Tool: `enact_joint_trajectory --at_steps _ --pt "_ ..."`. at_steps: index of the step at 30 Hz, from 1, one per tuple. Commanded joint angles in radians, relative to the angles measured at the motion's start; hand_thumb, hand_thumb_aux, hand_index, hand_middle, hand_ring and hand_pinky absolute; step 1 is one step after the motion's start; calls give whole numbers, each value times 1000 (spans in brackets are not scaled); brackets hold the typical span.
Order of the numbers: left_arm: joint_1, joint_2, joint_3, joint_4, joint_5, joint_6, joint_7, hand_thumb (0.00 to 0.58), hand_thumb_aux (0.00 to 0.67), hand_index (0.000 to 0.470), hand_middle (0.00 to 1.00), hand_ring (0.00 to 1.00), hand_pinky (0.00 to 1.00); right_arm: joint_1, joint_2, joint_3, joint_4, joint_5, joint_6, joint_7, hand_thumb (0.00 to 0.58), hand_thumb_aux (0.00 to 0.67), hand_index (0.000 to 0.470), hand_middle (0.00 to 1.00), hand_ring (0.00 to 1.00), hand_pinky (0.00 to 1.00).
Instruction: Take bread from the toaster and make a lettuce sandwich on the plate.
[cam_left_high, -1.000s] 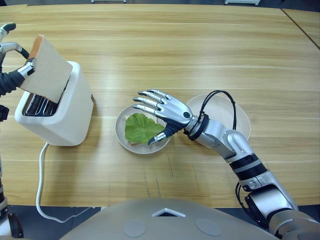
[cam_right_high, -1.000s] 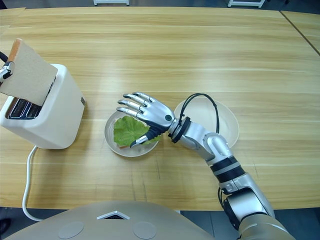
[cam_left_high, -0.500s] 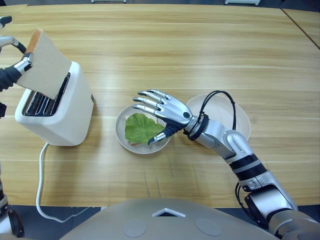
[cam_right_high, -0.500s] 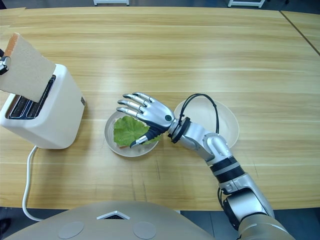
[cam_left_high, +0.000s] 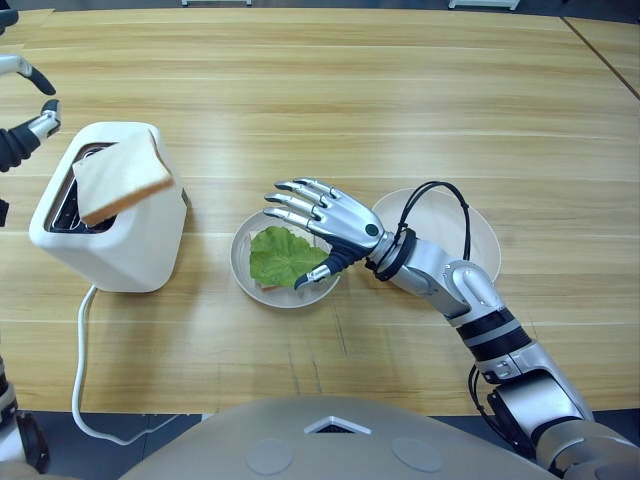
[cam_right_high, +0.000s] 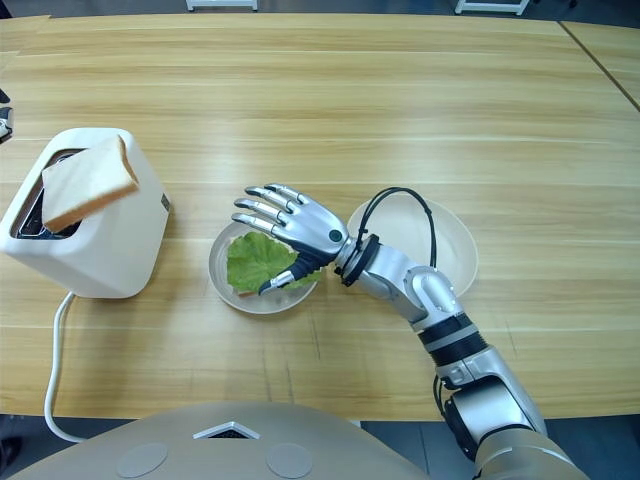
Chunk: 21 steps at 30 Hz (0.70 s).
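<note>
- Wooden table (cam_left_high: 400, 90) bears white toaster (cam_left_high: 140, 245), bread slice (cam_left_high: 120, 180) lying across its top.
- Left hand (cam_left_high: 28, 138) beside it, fingers parted, empty.
- Right hand (cam_left_high: 335, 220) splayed, empty, over lettuce (cam_left_high: 280, 255) on plate (cam_left_high: 243, 262).

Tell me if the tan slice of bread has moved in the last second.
Yes. The tan bread slice has dropped from the left robot hand, down and rightward, and now lies tilted across the top of the white toaster.

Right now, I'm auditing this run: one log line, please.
bread slice: lying tilted on toaster top | left hand: open, off bread | right hand: open over lettuce on plate
</note>
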Motion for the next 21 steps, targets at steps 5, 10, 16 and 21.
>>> enact_joint_trajectory --at_steps 5,10,16,21 --pt "-4 5 -44 17 2 -12 -21 580 670 470 0 0 0 -2 10 5 7 -7 7 0 0 0 0 0 0 0" --pt "68 65 -145 6 155 -174 -15 501 423 297 0 0 0 2 9 3 2 -5 6 2 0 0 0 0 0 0" --pt "123 83 -253 29 271 -315 -2 0 0 0 0 0 0 4 10 3 4 -5 7 1 0 0 0 0 0 0" --pt "130 87 -265 32 374 -339 35 0 0 0 0 0 0 3 14 7 10 -6 7 0 0 0 0 0 0 0"
